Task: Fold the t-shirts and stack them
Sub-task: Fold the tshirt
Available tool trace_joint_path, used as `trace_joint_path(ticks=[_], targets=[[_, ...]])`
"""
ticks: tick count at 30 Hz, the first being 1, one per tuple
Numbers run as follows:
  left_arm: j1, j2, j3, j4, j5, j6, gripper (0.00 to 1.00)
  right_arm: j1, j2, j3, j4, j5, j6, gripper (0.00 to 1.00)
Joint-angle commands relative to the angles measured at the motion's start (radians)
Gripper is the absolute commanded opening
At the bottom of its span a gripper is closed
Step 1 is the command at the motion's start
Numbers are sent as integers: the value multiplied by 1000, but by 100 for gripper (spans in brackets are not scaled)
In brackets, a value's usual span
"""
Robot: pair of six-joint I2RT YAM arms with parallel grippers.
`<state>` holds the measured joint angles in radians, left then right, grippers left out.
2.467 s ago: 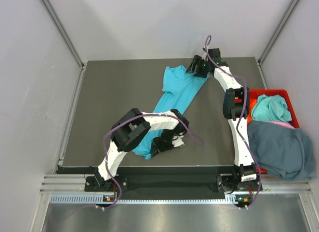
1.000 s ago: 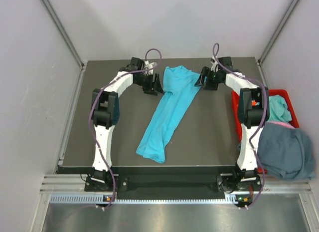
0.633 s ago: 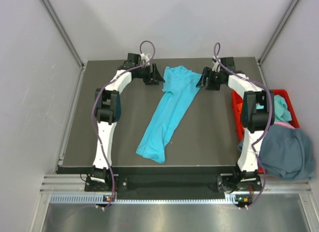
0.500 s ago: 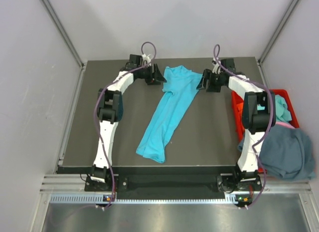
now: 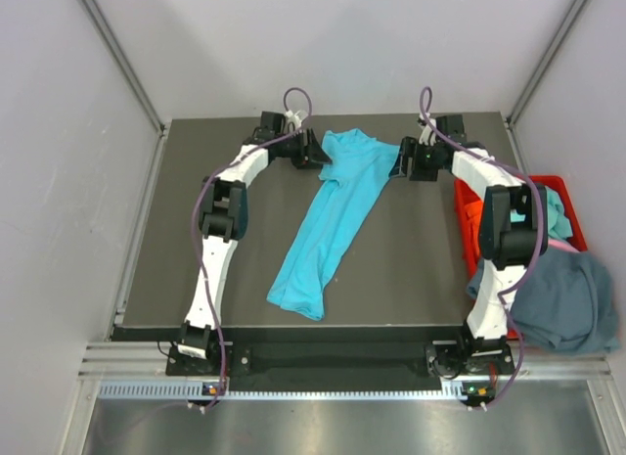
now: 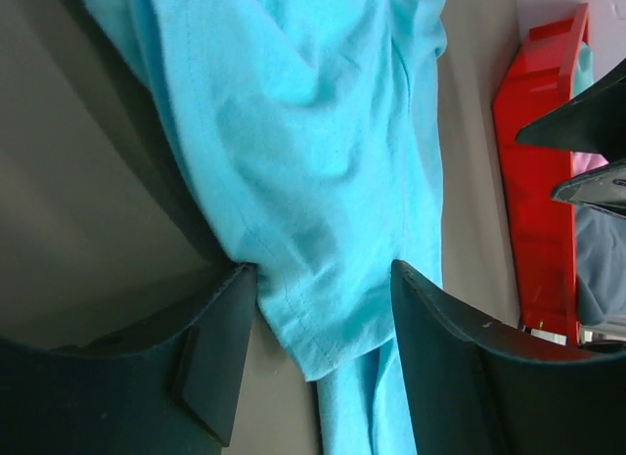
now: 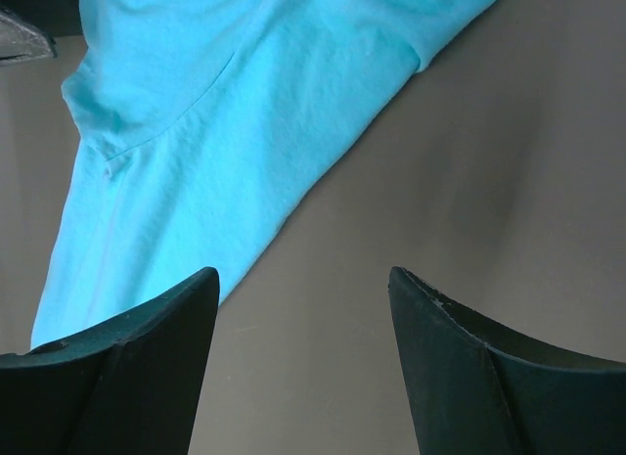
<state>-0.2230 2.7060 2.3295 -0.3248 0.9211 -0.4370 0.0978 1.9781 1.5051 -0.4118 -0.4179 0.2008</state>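
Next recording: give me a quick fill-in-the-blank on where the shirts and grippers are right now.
1. The left gripper and right gripper flank the far end of the ____ t-shirt lying on the table.
2. The jaws of both grippers stand ____.
3. The blue-grey shirt drapes over the near end of the ____ bin.

Missing words: turquoise; open; red

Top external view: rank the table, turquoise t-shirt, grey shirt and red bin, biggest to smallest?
1. table
2-3. turquoise t-shirt and blue-grey shirt: about alike, so not ranked
4. red bin, mostly covered; only its showing part counts
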Motion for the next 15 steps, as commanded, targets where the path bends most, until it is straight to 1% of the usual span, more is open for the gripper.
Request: trace_joint_path(ticks=[1, 5, 6, 9, 10, 12, 13, 15], targets=[[-26, 76, 25, 16, -25, -2, 62, 9, -48, 0, 8, 5, -29, 71], [-29, 106, 54, 44, -41, -12, 58, 8, -80, -16, 5, 18, -46, 71], [-29, 110, 60, 50, -41, -14, 55, 8, -88, -22, 7, 24, -44, 71], [-30, 126, 62, 59, -39, -19, 51, 8, -102, -40, 16, 30, -51, 71], [-32, 129, 62, 59, -36, -17, 47, 8, -102, -43, 16, 30, -52, 71], [-35, 138, 59, 56, -33, -16, 42, 8, -96, -39, 16, 31, -52, 71], [-36, 141, 56, 55, -31, -13, 35, 8, -93, -37, 15, 33, -52, 71], [-38, 143, 56, 53, -25, -9, 31, 10, -84, -28, 8, 31, -51, 71]])
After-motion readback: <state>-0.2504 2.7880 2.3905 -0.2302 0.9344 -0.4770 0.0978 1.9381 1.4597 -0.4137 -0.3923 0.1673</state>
